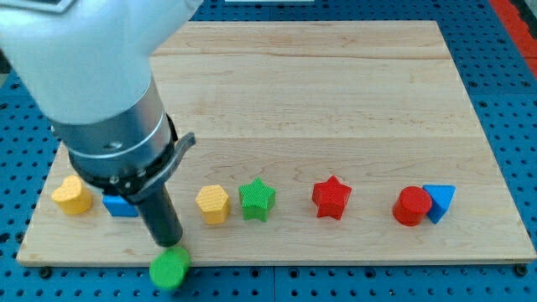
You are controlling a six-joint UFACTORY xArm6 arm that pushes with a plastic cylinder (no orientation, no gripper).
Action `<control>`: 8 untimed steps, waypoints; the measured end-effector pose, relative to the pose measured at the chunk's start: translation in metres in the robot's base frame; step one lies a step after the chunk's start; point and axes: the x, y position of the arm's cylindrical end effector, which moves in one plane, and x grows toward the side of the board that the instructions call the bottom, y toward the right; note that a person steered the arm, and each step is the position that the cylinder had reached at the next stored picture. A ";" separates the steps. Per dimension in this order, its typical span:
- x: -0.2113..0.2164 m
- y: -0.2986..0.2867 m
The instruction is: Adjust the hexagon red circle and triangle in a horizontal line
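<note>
My tip (170, 244) sits at the board's bottom edge, just above a green circle block (170, 268) that hangs off that edge. A yellow hexagon (213, 204) lies right of the rod. A red circle (411, 206) and a blue triangle (440, 202) touch each other at the view's right. The hexagon, red circle and triangle lie roughly on one horizontal row near the board's bottom.
A green star (257, 200) sits next to the hexagon and a red star (331, 198) lies further right. A yellow heart-like block (72, 195) and a blue block (120, 205), partly hidden by the arm, lie at the left. The wooden board (336, 101) rests on a blue pegboard.
</note>
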 end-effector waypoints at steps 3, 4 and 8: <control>0.002 0.099; -0.004 0.076; 0.008 0.175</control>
